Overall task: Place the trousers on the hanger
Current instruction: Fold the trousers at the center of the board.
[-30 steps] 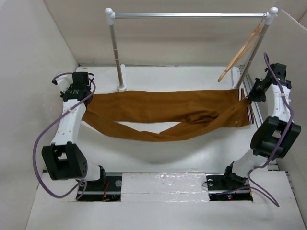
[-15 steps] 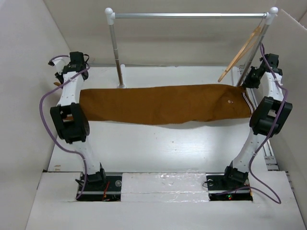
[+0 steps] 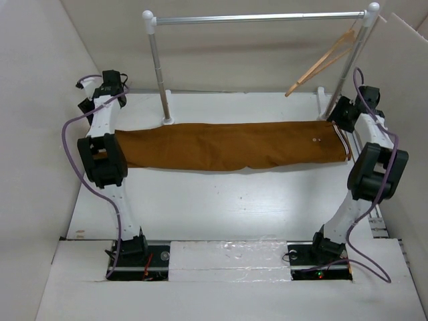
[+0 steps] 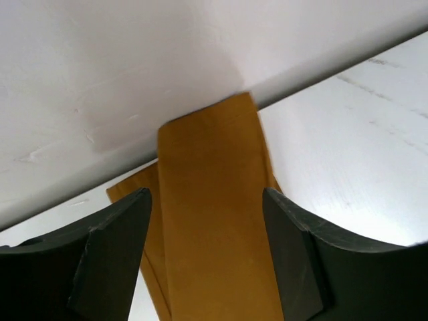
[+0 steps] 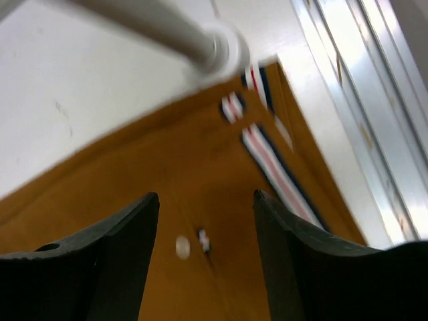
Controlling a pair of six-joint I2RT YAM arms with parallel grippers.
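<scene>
Item: trousers, which lay flat across the table between my arms. My left fingers were spread over the leg ends and my right fingers over the waistband, pinching nothing. The hanger hung at the right end of the rail, whose posts stood at the cloth's far edge.

The top camera sits high behind the arm bases and looks down and forward, so it sees the whole table and the trousers from far. The left wrist camera looks past the left tool, very near the trousers' left end. The right wrist camera looks past the right tool, very near their waistband end. Each wrist view shares only that end with the top view.
</scene>
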